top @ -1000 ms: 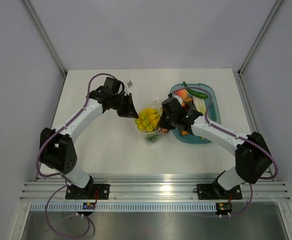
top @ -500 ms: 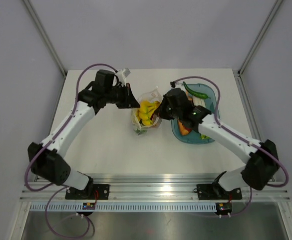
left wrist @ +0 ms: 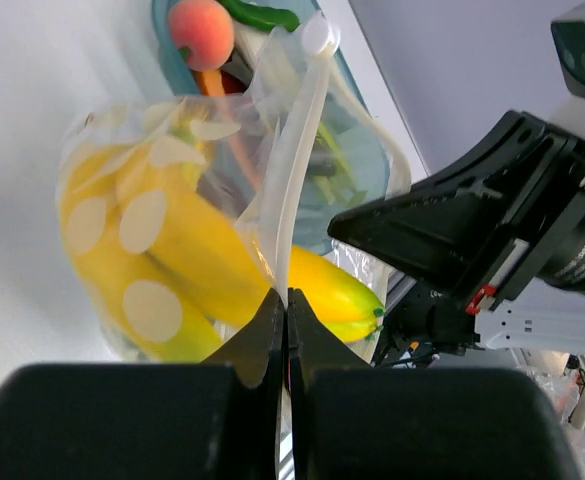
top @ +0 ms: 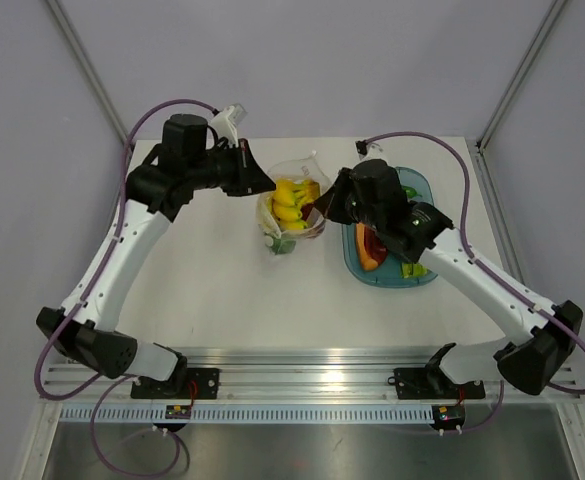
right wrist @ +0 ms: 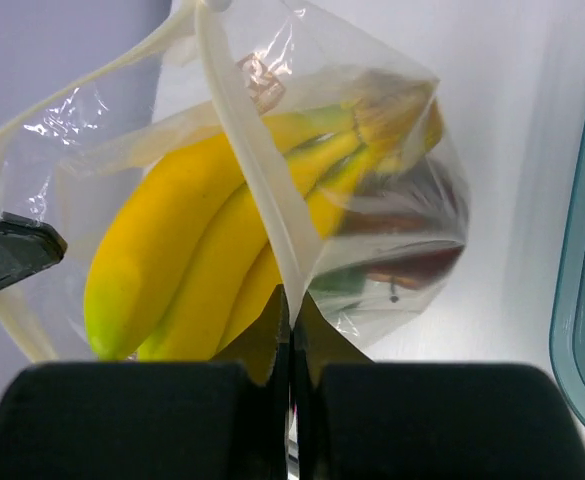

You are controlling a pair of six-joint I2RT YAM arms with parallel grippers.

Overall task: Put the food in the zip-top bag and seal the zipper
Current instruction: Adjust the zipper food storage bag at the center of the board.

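- Top external view: the zip-top bag (top: 294, 212) is mid-bench (top: 212, 290), its mouth pinched at its 9 and 3 o'clock.
- The left fingers (left wrist: 284, 320) are closed on the zipper (left wrist: 297, 150).
- The right fingers (right wrist: 290, 320) are clamped on the same strip from the opposite side.
- The banana bunch (right wrist: 202, 240) fills the bag, with darker pieces beneath.
- The teal tray (top: 427, 275), at the bag's 3 o'clock, holds red, orange and green food (top: 369, 245).

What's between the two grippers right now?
The bag, holding the bananas, hangs between the left gripper and right gripper, each shut on its mouth edge. The top view shows it.
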